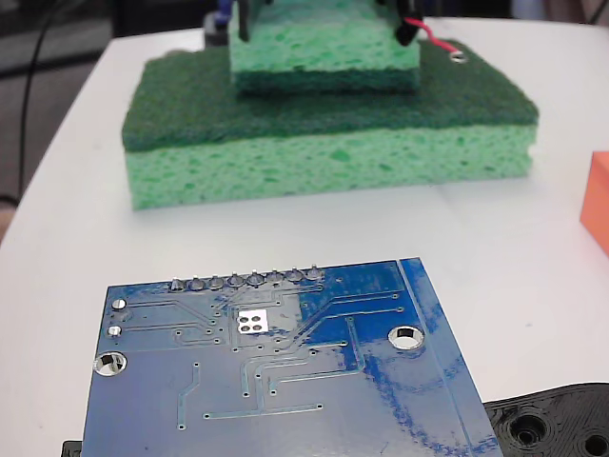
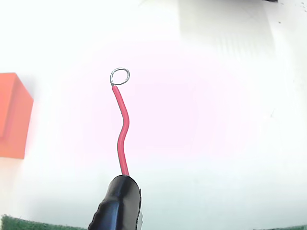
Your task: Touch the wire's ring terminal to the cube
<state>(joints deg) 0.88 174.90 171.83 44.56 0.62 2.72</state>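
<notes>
Wrist view, left to right: the cube (image 2: 13, 115) sits at the left edge; the wire's ring terminal (image 2: 120, 75) lies centre-left, well apart, wire axis near vertical. Required travel: leftward. The gripper (image 2: 117, 203) holds the wire; jaw opening cannot be determined.

In the wrist view, a thin red wire (image 2: 123, 132) rises from a black sleeve (image 2: 117, 203) at the bottom edge, bending slightly on its way up. At its tip sits the small silver ring terminal (image 2: 120, 75), seen against the white table (image 2: 216, 120). The orange cube (image 2: 13, 115) is cut off by the left edge, well apart from the ring. Slivers of dark green sponge (image 2: 29, 224) show along the bottom edge.
</notes>
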